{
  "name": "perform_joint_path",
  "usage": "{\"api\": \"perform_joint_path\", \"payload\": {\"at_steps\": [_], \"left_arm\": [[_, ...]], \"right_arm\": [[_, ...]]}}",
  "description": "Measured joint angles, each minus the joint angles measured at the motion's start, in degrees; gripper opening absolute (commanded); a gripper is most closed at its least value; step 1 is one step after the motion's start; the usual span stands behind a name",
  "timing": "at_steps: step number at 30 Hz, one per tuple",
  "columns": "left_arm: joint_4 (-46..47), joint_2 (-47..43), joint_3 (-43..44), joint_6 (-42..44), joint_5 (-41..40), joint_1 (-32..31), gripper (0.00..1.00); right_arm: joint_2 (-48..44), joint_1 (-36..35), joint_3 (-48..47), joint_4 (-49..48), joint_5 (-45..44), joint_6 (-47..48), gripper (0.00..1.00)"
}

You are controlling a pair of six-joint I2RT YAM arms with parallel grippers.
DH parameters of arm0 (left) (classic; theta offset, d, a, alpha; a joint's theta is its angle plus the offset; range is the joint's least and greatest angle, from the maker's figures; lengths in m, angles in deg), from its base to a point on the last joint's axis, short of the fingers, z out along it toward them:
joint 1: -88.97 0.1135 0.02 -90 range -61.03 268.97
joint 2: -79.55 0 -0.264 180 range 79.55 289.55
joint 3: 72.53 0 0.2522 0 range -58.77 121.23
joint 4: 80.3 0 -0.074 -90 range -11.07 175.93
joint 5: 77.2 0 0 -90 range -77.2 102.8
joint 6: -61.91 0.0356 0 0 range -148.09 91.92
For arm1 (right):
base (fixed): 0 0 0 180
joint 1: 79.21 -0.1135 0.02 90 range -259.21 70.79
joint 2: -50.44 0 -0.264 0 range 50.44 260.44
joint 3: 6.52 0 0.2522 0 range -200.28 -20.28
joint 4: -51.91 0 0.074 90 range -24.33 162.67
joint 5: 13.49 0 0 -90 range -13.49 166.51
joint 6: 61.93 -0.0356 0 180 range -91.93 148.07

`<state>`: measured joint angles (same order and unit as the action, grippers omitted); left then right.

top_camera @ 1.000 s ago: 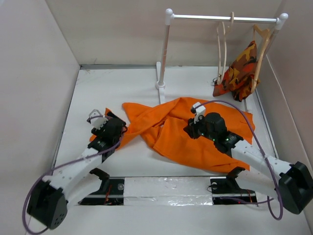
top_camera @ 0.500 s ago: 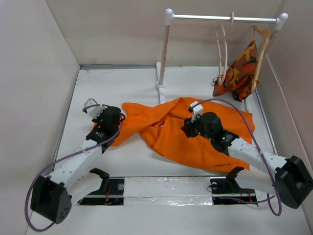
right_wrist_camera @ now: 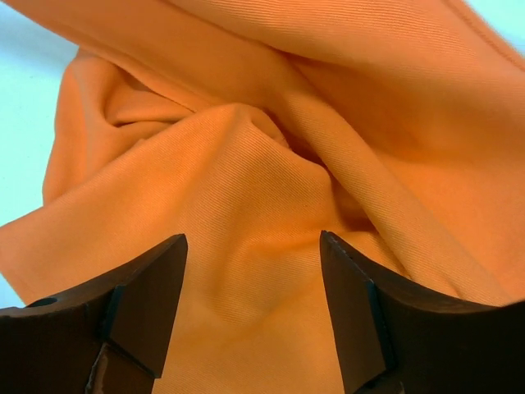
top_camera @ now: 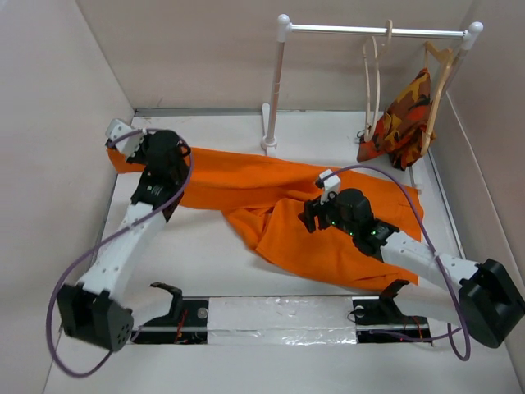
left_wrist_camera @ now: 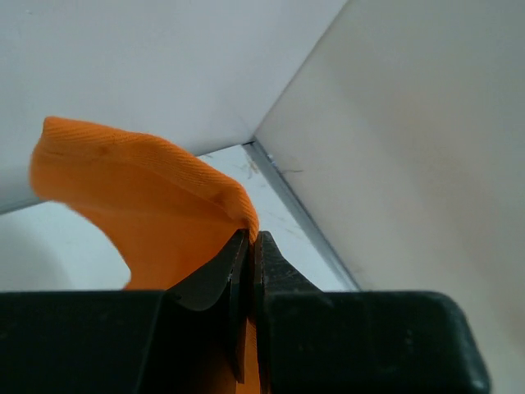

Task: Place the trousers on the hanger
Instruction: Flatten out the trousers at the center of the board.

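Over in the far left corner, the left gripper (left_wrist_camera: 250, 246) is clenched on a fold of the trousers (top_camera: 271, 176), jaws pinched flat on the orange edge close to the wall; held out there, I'd say, to stretch one leg into a long band across the table (top_camera: 205, 263); the rest of the cloth lies rumpled in a heap toward the middle and right. Above that heap hangs the right gripper (right_wrist_camera: 253, 246), jaws spread wide with nothing between them, the folds just beneath; it looks poised to take a second hold. Farther right, well apart from the cloth, the hanger (top_camera: 375, 82) dangles bare from the rail (top_camera: 369, 30), waiting; beside it hangs the camouflage garment (top_camera: 402, 119).
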<state>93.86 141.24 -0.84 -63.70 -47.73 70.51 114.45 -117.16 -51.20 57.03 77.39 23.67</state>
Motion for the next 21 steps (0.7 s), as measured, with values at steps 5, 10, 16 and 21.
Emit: {"api": "perform_joint_path", "payload": {"at_steps": [5, 10, 16, 21], "left_arm": [[4.2, 16.1, 7.2, 7.1, 1.2, 4.5, 0.00], [6.3, 35.1, 25.9, 15.4, 3.5, 6.8, 0.00], [1.6, 52.8, 50.4, 23.2, 7.1, 7.6, 0.66], [-4.4, 55.6, 54.1, 23.2, 7.9, 8.4, 0.74]], "right_arm": [[-3.2, 0.0, 0.8, -0.7, 0.0, 0.0, 0.72], [-5.6, -0.5, 1.0, -0.5, -0.1, 0.0, 0.71], [-8.2, -2.8, 1.0, -0.4, -1.5, 0.2, 0.71], [-7.1, -4.1, 1.1, -0.5, -2.1, 0.3, 0.71]]}}
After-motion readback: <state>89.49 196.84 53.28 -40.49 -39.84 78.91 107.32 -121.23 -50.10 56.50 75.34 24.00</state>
